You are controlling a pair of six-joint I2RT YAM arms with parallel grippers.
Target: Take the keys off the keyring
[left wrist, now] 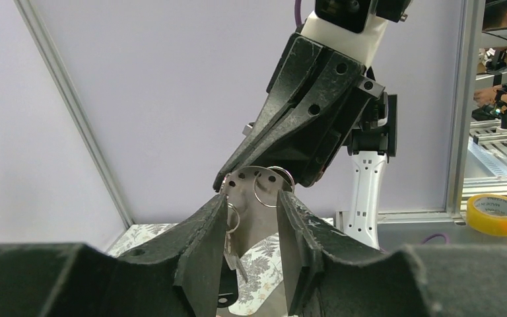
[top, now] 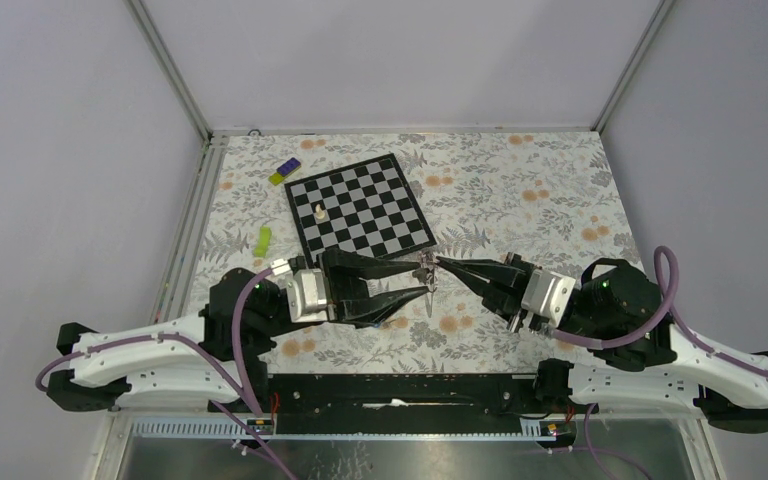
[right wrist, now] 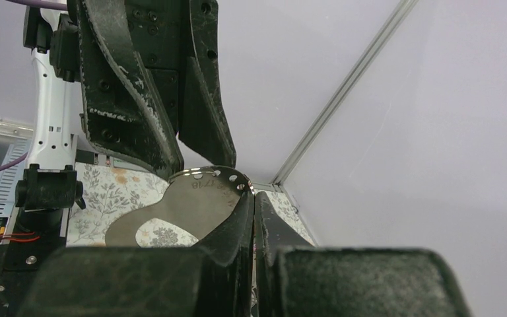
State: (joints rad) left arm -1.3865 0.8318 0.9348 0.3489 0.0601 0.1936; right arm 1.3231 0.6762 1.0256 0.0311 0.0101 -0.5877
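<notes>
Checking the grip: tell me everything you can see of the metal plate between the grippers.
The plate is thin, flat, shiny silvery metal, rounded at one end, with small holes along that edge and faint engraving. It is held in the air, pinched by the shut right gripper. Wire rings hang through its holes. The left gripper, jaws parted, flanks it; whether it touches is unclear.

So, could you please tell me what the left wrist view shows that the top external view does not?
Only the left wrist view shows a wire keyring on a holed metal plate, a key hanging below, and a yellow tape roll off to one side. Only the top external view shows the chessboard and its white chess piece. Both show the left fingers and right fingers meeting tip to tip.
</notes>
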